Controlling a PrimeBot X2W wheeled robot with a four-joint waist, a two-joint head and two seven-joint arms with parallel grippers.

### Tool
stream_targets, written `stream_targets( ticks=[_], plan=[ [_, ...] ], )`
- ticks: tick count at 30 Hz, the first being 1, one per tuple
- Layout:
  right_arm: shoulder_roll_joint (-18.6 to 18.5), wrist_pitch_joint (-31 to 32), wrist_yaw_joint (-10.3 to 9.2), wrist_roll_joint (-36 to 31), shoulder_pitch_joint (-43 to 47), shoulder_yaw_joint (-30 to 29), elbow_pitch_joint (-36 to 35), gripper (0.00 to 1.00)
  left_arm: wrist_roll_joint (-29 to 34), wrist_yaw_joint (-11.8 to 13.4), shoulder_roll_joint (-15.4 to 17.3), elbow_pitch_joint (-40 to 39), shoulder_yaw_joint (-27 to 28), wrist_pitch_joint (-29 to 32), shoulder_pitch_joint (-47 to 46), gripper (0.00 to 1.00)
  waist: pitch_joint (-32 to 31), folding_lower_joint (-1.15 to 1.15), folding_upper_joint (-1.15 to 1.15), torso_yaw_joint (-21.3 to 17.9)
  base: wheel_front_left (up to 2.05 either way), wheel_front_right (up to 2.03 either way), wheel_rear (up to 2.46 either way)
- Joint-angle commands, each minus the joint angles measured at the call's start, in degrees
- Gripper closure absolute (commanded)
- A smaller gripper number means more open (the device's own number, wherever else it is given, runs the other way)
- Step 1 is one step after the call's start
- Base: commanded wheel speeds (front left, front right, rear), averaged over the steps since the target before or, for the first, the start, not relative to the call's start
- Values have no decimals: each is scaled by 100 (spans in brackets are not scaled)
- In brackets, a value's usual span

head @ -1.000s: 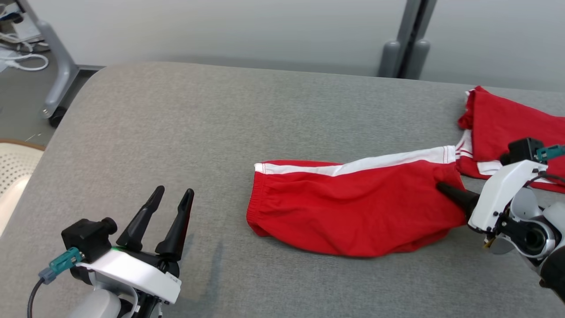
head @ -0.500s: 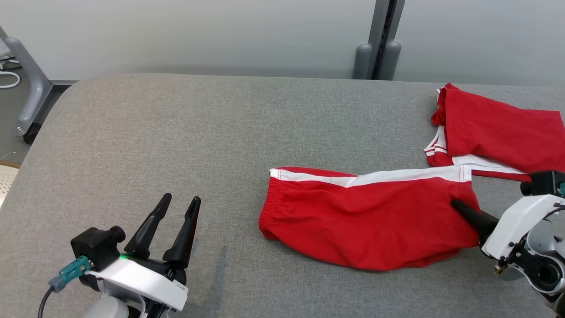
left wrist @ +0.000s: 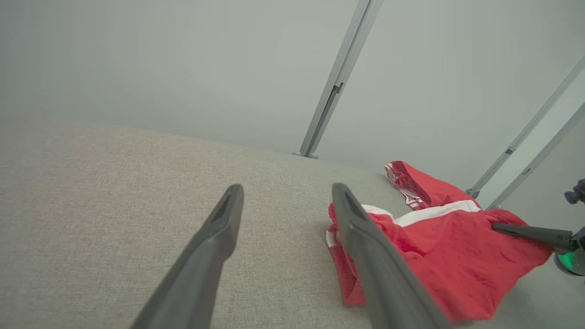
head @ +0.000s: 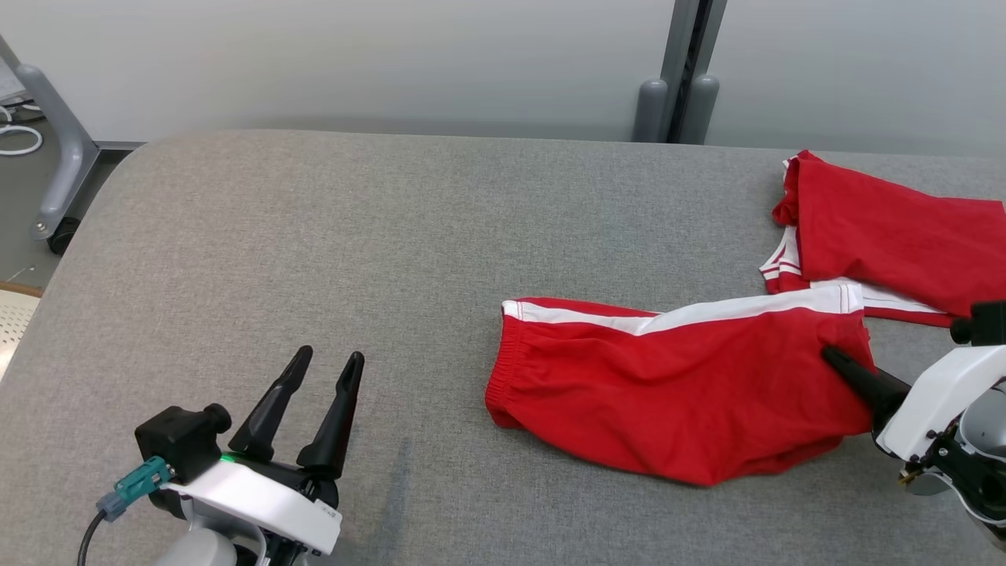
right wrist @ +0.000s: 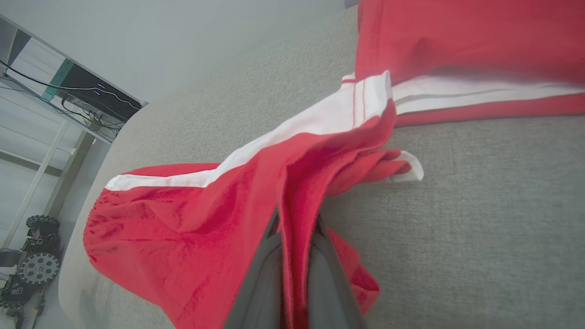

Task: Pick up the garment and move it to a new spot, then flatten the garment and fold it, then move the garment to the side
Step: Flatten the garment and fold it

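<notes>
Right claw clenched on the garment: both dark fingers pinched together w/ a fold of red fabric btwn them, clearest in the right wrist view. Grip is at the garment's right end, near the leg hem, just below the white stripe. Garment = red shorts w/ white side stripe, lying on the grey tabletop, right of centre. Elastic waistband end points left; fabric wrinkled and drawn up a bit twd the claw.

Left claw released: fingers spread, nothing btwn them, over bare tabletop at front left, well apart from the garment. Fingertips point away from the robot.

Second red cloth w/ white stripes lies at the tabletop's far right, just behind the garment's gripped end. The two touch or overlap at the white hem, can't tell which.

Bkgd: pale wall, grey post behind the tabletop, grey wheeled stand leg on the floor at far left.
</notes>
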Motion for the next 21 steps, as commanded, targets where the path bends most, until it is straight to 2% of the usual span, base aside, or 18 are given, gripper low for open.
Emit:
stream_targets(
  ticks=[1,12,21],
  plan=[
    [-45,-26,2,-18,28,-11,-33,100,16,-33,-20,11,24,-27,-19,0,-7,0,0,13,0,0,0],
    [-77,318,3,26,-178,2,-977,100,26,-116,-211,165,-8,-28,27,0,-139,0,0,305,0,0,0],
    [412,829,3,145,-563,155,-1085,100,-55,-211,-388,307,-35,-27,14,0,-144,0,0,690,0,0,0]
  ],
)
